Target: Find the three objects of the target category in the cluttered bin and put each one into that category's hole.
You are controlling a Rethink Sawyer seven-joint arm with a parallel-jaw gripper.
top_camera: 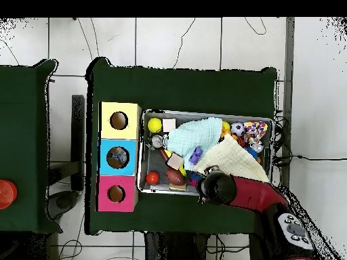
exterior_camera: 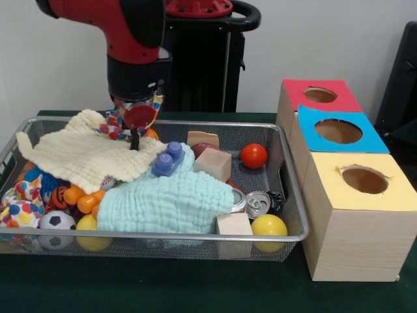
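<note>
Your gripper [exterior_camera: 135, 140] hangs low over the far left part of the wire basket [exterior_camera: 296, 215], its dark tip just at the cream cloth [exterior_camera: 81, 156]. It looks to be touching the cloth, but you cannot tell from either view whether the jaws are spread, pressed together or pinching the fabric.

Just beside the tip lies a purple toy block [exterior_camera: 167, 160], resting where the cream cloth meets a mint cloth [exterior_camera: 166, 203]. Past that sit wooden cubes, one [exterior_camera: 213, 163] near the middle and one [exterior_camera: 234, 225] against the near rim, with a red ball [exterior_camera: 254, 156] toward the far right and a yellow ball [exterior_camera: 269, 226] in the near right corner.

The one can [exterior_camera: 257, 204] you can clearly see is near the right end, between the mint cloth and the yellow ball, its pull-tab end in view. Something dark sits just to the right of it; what it is cannot be made out.

Expect a can to be stiff, smooth and prone to roll or slip; I judge the curved wall the best place to grip, jaws across it.

The other cans are probably under the cloths. The three boxes [exterior_camera: 352, 215] with holes stand just right of the basket.
</note>
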